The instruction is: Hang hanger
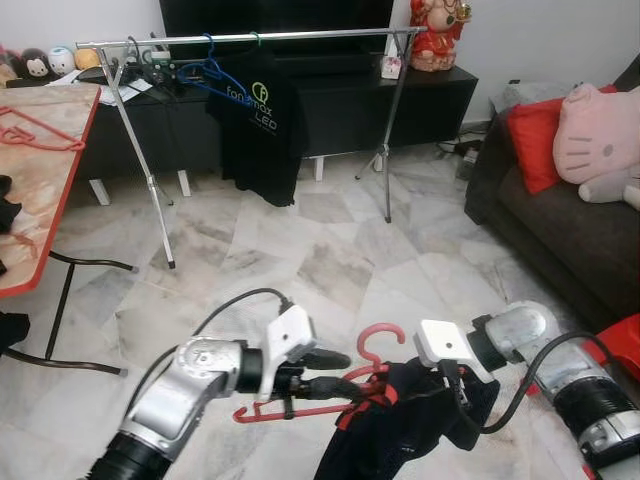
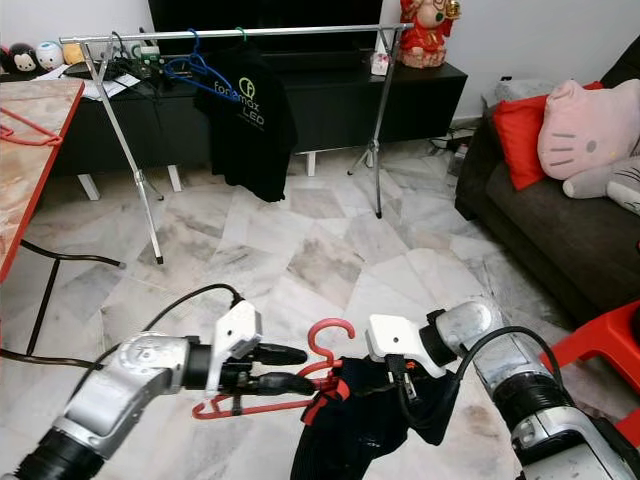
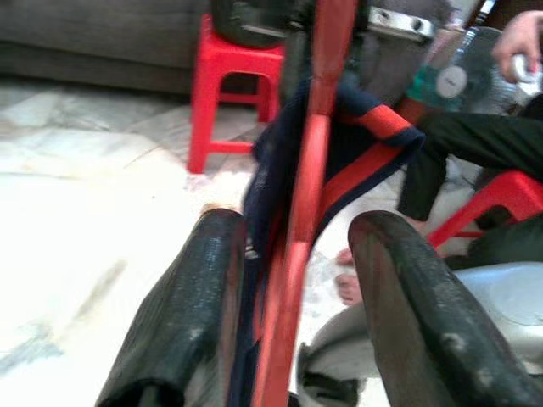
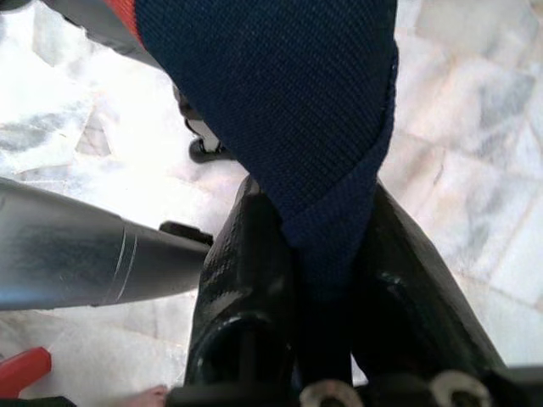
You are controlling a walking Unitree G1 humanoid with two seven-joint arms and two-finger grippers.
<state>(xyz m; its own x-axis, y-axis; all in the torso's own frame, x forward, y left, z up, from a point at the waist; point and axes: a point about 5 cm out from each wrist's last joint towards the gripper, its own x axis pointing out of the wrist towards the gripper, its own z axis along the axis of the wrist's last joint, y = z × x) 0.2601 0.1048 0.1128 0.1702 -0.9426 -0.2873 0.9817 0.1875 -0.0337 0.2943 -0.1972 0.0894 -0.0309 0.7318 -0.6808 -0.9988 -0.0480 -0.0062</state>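
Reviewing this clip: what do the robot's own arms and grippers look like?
Both arms are silver metal with ribbed black sleeves near the base. The left arm and right arm each carry a white block at the wrist and a looping black cable. The left gripper and right gripper each have two long black, scuffed fingers.

A clothes rack (image 1: 250, 37) stands ahead before a TV cabinet (image 1: 330, 100), table (image 1: 40, 180) left, sofa (image 1: 560, 230) right.

both grippers hold a red hanger carrying a dark garment low over the marble floor (image 2: 320, 250), well short of the clothes rail (image 2: 230, 34).
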